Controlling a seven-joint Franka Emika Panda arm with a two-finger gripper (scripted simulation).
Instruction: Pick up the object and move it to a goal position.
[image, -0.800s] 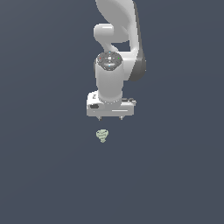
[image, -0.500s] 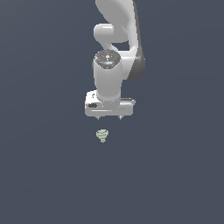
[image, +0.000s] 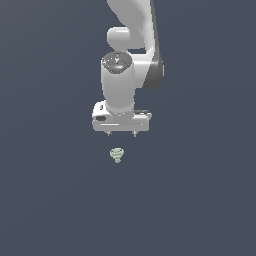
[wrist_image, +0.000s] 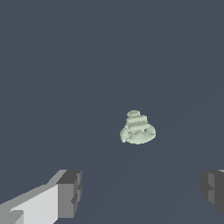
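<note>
The object (image: 117, 154) is a tiny pale green-grey ridged cone lying on the dark floor. In the exterior view it sits just below my gripper (image: 121, 133), slightly toward that view's left. The wrist view shows the object (wrist_image: 137, 129) between and beyond my two fingertips (wrist_image: 70, 193), untouched. My gripper (wrist_image: 142, 192) is open wide and empty, with the white arm rising above it.
A plain dark grey-blue floor (image: 50, 200) lies all around. No other object or marker shows in either view.
My gripper has shifted slightly toward the exterior view's left and a little toward its top. The object has not moved.
</note>
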